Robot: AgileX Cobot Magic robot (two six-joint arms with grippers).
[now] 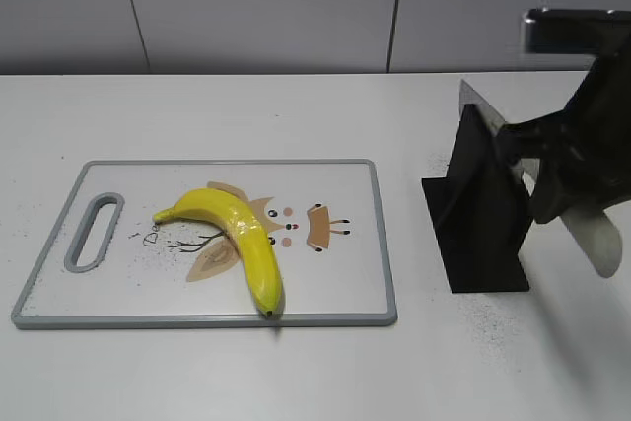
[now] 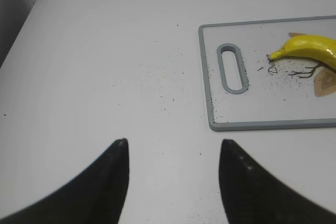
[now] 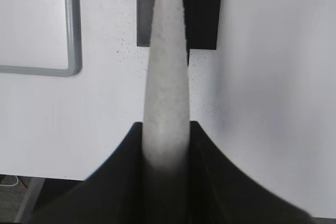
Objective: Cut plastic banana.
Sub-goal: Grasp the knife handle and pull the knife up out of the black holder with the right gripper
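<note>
The yellow plastic banana [image 1: 242, 239] lies whole on the white cutting board [image 1: 345, 288], stem to the left and dark tip at the front edge. Its stem end also shows in the left wrist view [image 2: 310, 48]. My right gripper [image 1: 557, 170] is shut on a knife with a pale handle [image 3: 167, 77], whose handle end points down to the right in the exterior view [image 1: 599, 239]. The knife's grey blade [image 1: 485, 110] is at the black knife stand [image 1: 483, 214]. My left gripper [image 2: 173, 148] is open and empty over the bare table, left of the board [image 2: 210, 77].
The black stand stands right of the board; it also shows at the top of the right wrist view [image 3: 202, 9], with the board's corner [image 3: 73, 35] at upper left. A wall runs behind the white table [image 1: 296, 105].
</note>
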